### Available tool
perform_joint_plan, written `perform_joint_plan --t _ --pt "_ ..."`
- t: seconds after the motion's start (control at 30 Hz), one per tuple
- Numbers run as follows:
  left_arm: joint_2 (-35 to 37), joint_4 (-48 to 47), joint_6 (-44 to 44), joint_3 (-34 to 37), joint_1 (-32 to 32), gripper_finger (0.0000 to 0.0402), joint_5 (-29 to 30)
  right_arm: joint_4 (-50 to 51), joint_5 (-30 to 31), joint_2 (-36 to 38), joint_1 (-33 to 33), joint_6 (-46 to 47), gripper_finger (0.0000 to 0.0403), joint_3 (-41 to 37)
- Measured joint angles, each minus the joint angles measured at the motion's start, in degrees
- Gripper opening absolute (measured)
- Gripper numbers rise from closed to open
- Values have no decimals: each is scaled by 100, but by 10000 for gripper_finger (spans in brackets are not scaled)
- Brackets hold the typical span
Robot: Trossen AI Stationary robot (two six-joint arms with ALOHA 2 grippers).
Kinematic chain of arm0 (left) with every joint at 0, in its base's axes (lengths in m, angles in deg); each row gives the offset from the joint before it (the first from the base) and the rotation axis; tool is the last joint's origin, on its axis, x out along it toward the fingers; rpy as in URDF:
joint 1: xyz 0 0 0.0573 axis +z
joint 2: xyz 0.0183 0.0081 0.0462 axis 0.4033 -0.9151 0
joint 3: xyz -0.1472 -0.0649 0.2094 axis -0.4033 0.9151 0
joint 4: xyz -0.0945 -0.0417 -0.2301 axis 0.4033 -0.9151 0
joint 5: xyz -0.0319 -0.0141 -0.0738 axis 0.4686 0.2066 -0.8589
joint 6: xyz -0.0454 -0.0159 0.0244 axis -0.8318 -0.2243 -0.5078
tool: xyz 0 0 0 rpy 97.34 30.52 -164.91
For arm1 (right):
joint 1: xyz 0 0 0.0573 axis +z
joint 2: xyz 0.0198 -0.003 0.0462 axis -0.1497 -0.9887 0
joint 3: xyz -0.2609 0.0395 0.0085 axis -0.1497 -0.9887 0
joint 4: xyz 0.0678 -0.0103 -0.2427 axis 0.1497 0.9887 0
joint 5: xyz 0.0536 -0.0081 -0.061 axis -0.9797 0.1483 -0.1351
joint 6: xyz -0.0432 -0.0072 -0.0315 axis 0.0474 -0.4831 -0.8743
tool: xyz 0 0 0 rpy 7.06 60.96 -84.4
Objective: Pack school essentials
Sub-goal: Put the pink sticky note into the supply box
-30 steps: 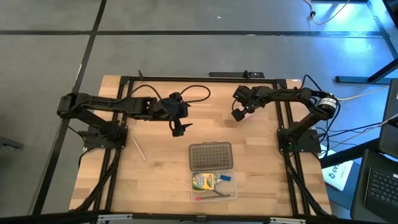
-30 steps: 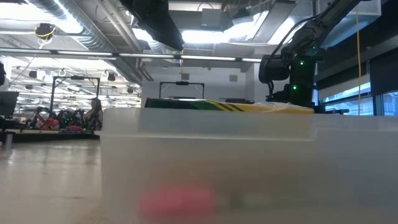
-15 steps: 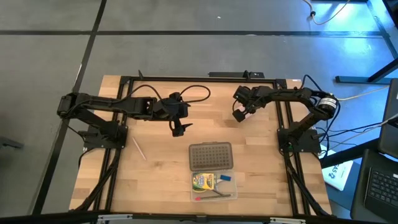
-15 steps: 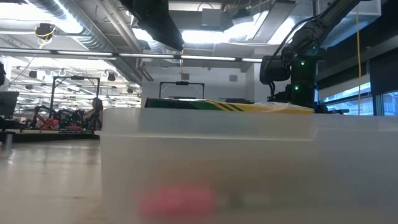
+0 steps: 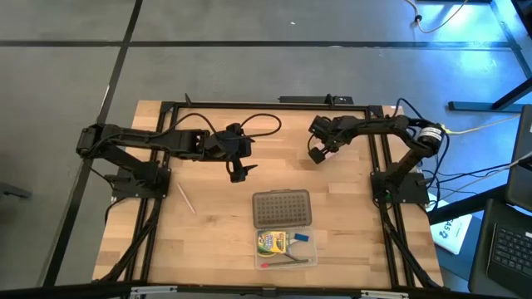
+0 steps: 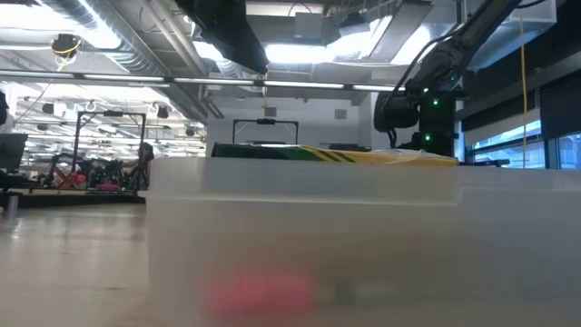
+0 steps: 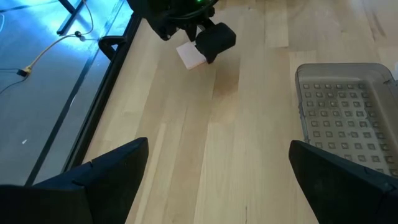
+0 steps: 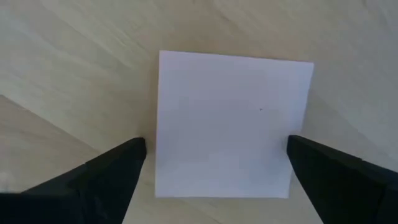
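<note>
A pale pink square pad (image 8: 233,124) lies flat on the wood near the table's far right. My right gripper (image 8: 216,146) is open and points down over it, with one finger on each side of the pad; the left wrist view shows this gripper (image 7: 208,40) just above the pad (image 7: 189,56). My left gripper (image 7: 219,146) is open and hovers over bare wood mid-table (image 5: 238,170). The clear case (image 5: 285,248) holds the green-yellow crayon box (image 5: 271,242), the blue eraser (image 5: 301,237) and pencils (image 5: 287,261). A pale pencil (image 5: 185,198) lies on the table to the left.
The grey dotted lid (image 5: 283,209) lies flat just beyond the case, and also shows ahead of my left gripper (image 7: 345,118). A black frame rail (image 7: 112,68) runs along the table's edges. In the low view the case wall (image 6: 300,245) fills the foreground.
My right gripper has sunk a little toward the pad. My left arm has kept still.
</note>
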Motion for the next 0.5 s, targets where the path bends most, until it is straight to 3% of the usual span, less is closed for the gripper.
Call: perform_joint_plan --t 0.5 --pt "0 0 0 0 -2 383 0 148 333 122 -4 173 398 42"
